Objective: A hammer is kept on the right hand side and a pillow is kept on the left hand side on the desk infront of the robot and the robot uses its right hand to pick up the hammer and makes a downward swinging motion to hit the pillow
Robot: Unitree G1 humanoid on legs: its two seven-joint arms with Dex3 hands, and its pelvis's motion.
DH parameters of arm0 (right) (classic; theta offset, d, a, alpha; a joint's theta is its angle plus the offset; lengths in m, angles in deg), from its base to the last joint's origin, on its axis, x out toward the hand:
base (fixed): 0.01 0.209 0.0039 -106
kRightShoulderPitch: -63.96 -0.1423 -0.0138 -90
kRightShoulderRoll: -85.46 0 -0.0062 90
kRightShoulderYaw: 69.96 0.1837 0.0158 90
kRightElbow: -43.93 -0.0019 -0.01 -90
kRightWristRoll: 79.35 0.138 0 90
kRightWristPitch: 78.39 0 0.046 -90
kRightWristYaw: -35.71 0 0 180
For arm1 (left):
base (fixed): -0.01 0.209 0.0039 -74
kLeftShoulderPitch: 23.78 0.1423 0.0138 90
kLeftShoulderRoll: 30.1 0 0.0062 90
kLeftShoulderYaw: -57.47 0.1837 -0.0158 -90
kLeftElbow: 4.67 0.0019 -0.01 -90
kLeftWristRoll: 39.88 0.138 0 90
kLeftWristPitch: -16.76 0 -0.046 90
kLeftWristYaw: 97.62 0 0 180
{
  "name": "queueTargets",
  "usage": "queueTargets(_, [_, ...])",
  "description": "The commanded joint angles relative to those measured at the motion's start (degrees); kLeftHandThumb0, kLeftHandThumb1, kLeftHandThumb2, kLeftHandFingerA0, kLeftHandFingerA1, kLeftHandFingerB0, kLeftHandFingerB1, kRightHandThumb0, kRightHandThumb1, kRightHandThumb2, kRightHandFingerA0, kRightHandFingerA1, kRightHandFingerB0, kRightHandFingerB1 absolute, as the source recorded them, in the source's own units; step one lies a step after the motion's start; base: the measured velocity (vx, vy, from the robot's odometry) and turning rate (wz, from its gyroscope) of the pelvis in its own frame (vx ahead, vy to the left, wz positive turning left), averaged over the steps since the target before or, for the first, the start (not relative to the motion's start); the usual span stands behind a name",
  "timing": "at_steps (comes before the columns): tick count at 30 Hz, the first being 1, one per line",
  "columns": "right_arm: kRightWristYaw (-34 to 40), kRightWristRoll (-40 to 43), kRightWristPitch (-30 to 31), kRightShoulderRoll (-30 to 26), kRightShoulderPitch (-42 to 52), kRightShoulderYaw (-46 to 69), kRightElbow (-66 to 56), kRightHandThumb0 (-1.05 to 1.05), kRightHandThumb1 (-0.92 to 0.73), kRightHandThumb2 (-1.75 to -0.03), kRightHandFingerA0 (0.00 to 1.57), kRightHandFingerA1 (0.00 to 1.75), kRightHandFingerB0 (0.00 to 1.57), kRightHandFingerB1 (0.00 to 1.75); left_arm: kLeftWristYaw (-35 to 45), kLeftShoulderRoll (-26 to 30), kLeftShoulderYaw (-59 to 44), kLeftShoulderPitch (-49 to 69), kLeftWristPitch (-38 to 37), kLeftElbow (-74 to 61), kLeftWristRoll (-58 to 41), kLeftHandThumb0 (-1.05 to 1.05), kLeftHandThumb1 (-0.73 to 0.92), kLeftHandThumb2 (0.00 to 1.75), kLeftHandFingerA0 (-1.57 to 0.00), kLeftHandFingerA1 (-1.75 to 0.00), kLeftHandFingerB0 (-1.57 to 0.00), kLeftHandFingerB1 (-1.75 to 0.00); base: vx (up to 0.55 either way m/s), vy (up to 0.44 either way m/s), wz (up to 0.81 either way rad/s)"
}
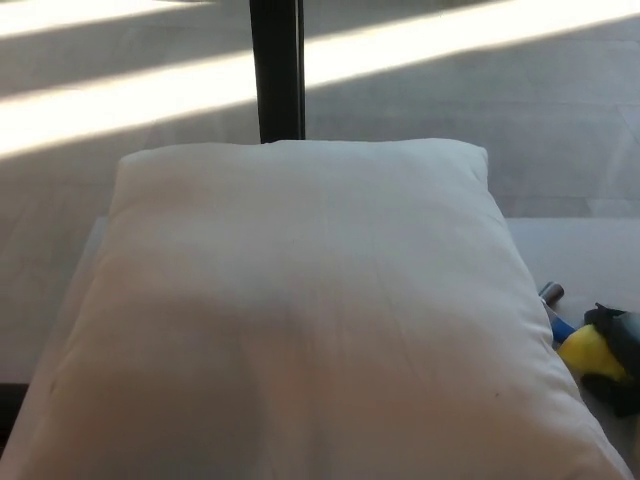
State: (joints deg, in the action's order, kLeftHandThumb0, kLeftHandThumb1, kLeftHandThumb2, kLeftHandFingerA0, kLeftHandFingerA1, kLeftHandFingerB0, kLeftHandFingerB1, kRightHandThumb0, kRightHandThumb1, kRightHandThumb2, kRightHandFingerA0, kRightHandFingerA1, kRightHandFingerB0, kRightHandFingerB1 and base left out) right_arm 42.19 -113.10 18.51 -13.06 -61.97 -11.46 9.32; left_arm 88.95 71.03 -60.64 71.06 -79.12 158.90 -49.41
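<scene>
one large white square fabric pillow (300,320) fills the pale table (590,255) | right black hand (622,355) fingers wrapped on yellow-and-blue-handled hammer (575,340) beside pillow's right edge

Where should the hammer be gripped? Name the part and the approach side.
Grip the hammer on its yellow handle, coming from the right, where the right hand already wraps it. The metal end points up-left against the pillow, which blocks the left side.
</scene>
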Motion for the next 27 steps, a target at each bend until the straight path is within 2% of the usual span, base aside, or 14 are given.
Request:
queueTargets(1, [-2.31,-4.22,5.81,1.52,5.90,-3.69,6.01,-0.36,-0.66,-0.59,0.72,1.32,0.46,0.40,1.45,0.22,0.35,1.29,-2.21,-0.01,-0.50,-0.56,0.76,0.63,-0.80,-0.62,-0.60,-0.55,0.00,0.000,0.00])
queueTargets(3, [-4.30,-5.32,7.36,1.94,5.94,-5.11,6.59,-0.35,-0.57,-0.57,0.66,1.36,0.57,0.49,2.10,0.18,0.12,1.42,-2.86,0.03,-0.85,-0.57,0.75,0.63,-0.81,-0.62,-0.61,-0.54,0.00,0.000,0.00])
queueTargets(5, [-4.49,-5.32,6.62,1.53,6.49,-5.20,5.57,-0.39,-0.62,-0.59,0.71,1.21,0.57,0.53,2.21,0.23,0.04,1.48,-3.05,-0.16,-0.97,-0.56,0.76,0.62,-0.82,-0.62,-0.59,-0.52,0.00,0.000,0.00])
queueTargets(11, [-3.53,-5.32,6.71,1.83,7.67,-4.61,4.31,-0.42,-0.69,-0.62,0.73,1.31,0.62,0.61,3.12,0.70,-0.06,1.25,-2.43,-0.39,-1.28,-0.58,0.75,0.62,-0.77,-0.57,-0.56,-0.49,0.00,0.000,0.00])
queueTargets(12, [-2.26,-5.72,6.66,1.98,7.93,-4.74,4.61,-0.41,-0.75,-0.62,0.82,1.28,0.74,0.78,3.17,0.68,-0.23,1.14,-2.37,-0.28,-1.46,-0.57,0.74,0.62,-0.79,-0.60,-0.58,-0.50,0.00,0.000,0.00])
queueTargets(14, [0.40,-6.15,6.37,2.30,8.67,-4.64,5.18,-0.41,-0.76,-0.62,0.80,1.30,0.72,0.79,3.04,0.60,-0.36,1.00,-2.20,-0.02,-1.55,-0.58,0.74,0.63,-0.79,-0.59,-0.55,-0.49,0.00,0.000,0.00])
queueTargets(15, [2.50,-5.72,5.10,1.98,9.55,-3.91,4.44,-0.41,-0.62,-1.01,0.90,1.15,0.75,0.92,3.09,0.58,-0.55,0.98,-2.20,0.15,-1.73,-0.58,0.73,0.63,-0.80,-0.58,-0.57,-0.49,0.00,0.000,0.00])
queueTargets(16, [3.26,-5.58,4.02,1.72,9.89,-3.61,4.33,-0.39,-0.79,-0.67,0.77,1.46,0.69,1.03,3.37,0.47,-1.06,0.97,-2.33,0.20,-2.27,-0.57,0.73,0.62,-0.81,-0.59,-0.58,-0.51,0.00,0.000,0.00])
queueTargets(17, [4.49,-5.75,3.07,1.34,10.31,-3.54,3.95,-0.37,-0.79,-0.63,0.80,1.47,0.70,1.07,3.56,0.47,-1.17,0.97,-2.31,0.26,-2.36,-0.58,0.73,0.62,-0.80,-0.59,-0.58,-0.50,0.00,0.000,0.00])
queueTargets(21, [6.51,-3.95,-0.52,0.15,11.13,-0.69,1.89,-0.38,-0.81,-0.66,0.86,1.40,0.79,0.99,3.62,0.56,-0.61,1.24,-2.39,-0.30,-1.89,-0.57,0.75,0.62,-0.79,-0.58,-0.58,-0.50,0.00,0.000,0.00])
queueTargets(22, [10.24,-0.67,-2.89,0.52,11.55,3.40,1.59,-0.34,-0.73,-0.68,0.78,1.58,0.73,1.35,2.88,0.46,-0.81,1.11,-2.24,-0.38,-2.06,-0.58,0.74,0.62,-0.80,-0.57,-0.60,-0.50,0.00,0.000,0.00])
queueTargets(23, [10.28,0.80,-5.11,0.29,11.74,5.43,0.51,-0.37,-0.56,-0.97,1.12,1.34,0.90,1.19,2.79,0.38,-1.13,1.10,-2.13,-0.11,-2.34,-0.57,0.74,0.62,-0.82,-0.58,-0.60,-0.50,0.00,0.000,0.00])
queueTargets(24, [8.58,1.31,-5.01,-0.08,11.29,6.67,-0.25,-0.29,-0.82,-0.70,0.86,1.70,0.67,1.43,3.00,0.32,-1.11,1.26,-2.70,-0.02,-2.25,-0.56,0.74,0.62,-0.82,-0.59,-0.59,-0.50,0.00,0.000,0.00])
queueTargets(27, [6.35,3.32,-7.78,-0.35,10.54,10.53,-0.61,-0.31,-0.78,-0.72,0.82,1.61,0.73,1.32,2.77,0.44,-0.84,1.38,-2.97,0.06,-1.85,-0.58,0.73,0.62,-0.82,-0.60,-0.62,-0.51,0.00,0.000,0.00])
